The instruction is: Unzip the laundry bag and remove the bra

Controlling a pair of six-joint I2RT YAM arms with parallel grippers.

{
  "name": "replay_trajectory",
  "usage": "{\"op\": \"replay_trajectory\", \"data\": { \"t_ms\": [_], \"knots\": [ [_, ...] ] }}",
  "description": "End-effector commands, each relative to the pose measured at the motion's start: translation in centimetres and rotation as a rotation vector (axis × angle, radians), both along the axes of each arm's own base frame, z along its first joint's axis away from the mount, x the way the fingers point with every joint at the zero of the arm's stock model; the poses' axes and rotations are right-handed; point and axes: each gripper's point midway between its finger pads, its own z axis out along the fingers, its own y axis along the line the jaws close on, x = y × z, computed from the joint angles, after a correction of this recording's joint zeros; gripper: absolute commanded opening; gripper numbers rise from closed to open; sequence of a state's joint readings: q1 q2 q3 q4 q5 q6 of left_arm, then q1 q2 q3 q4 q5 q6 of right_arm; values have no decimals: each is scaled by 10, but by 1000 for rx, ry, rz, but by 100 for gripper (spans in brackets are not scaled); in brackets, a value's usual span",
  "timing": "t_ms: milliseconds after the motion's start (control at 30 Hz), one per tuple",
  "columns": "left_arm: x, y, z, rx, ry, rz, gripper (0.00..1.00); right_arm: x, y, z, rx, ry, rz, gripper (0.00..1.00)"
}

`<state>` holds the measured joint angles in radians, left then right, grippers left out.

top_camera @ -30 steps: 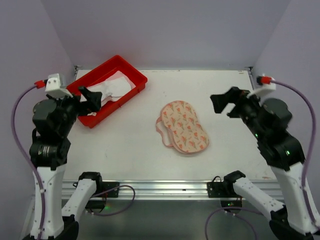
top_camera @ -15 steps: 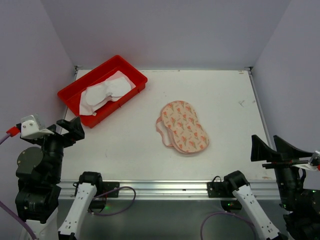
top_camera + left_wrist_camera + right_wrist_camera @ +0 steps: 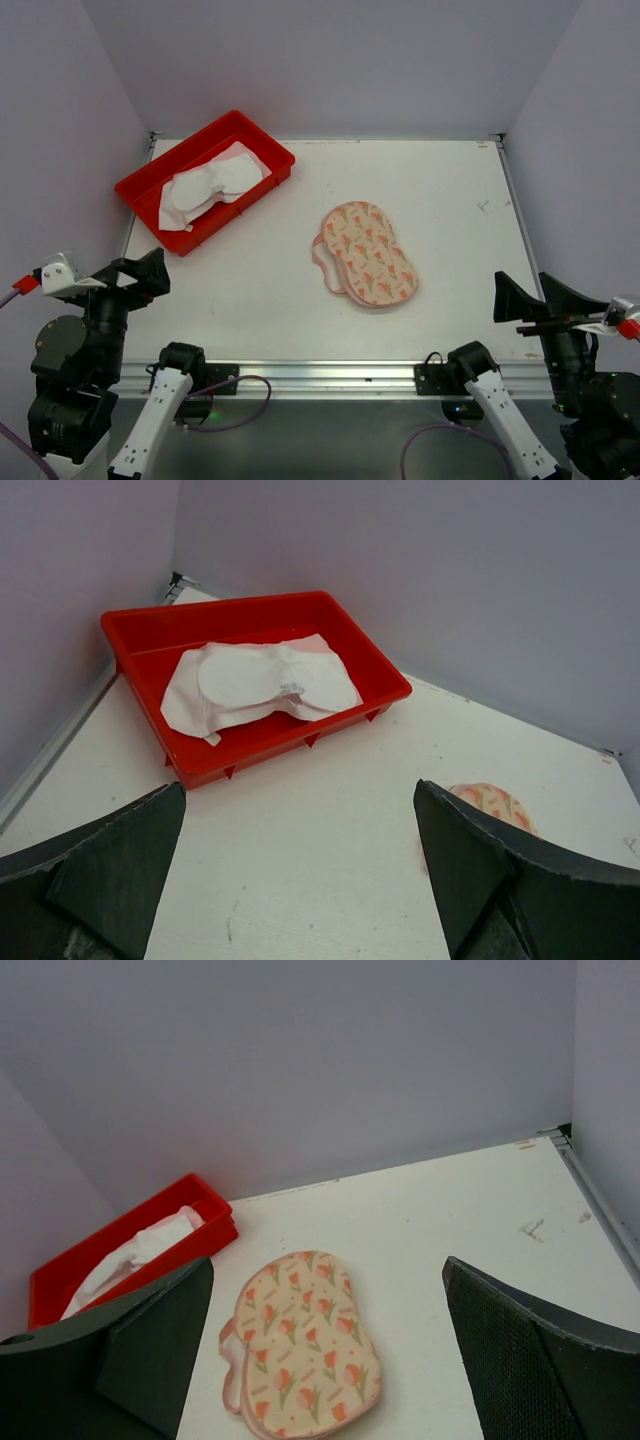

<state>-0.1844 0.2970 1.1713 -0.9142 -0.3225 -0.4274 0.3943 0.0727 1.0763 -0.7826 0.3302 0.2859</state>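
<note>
The laundry bag [image 3: 366,253] lies flat in the middle of the table, cream-pink with an orange-red print, its pink edge showing on the left side. It also shows in the right wrist view [image 3: 305,1360] and partly in the left wrist view [image 3: 495,802]. The white bra [image 3: 210,185] lies in the red tray [image 3: 176,148] at the back left, and shows in the left wrist view [image 3: 260,678]. My left gripper [image 3: 138,276] is open and empty at the near left edge. My right gripper [image 3: 530,292] is open and empty at the near right edge. Both are far from the bag.
The red tray [image 3: 290,730] stands angled near the back-left corner, close to the left wall; its end shows in the right wrist view [image 3: 215,1225]. Purple walls enclose the table on three sides. A small dark mark is on the table at the right.
Both arms have pulled back from over the table to the near edge, with grippers open. In the last half second they shifted only slightly. The bag and bra have not moved.
</note>
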Motion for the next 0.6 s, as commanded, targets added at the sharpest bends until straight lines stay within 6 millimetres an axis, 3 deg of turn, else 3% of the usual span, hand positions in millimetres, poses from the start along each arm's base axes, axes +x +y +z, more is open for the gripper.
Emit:
{"op": "replay_trajectory", "data": {
  "t_ms": [0, 567],
  "knots": [
    [4, -1, -3, -43, -8, 9, 100, 4, 3, 2, -27, -2, 11, 99],
    [16, -13, -14, -58, 31, -41, 100, 3, 7, 3, -25, -8, 32, 99]
  ]
}}
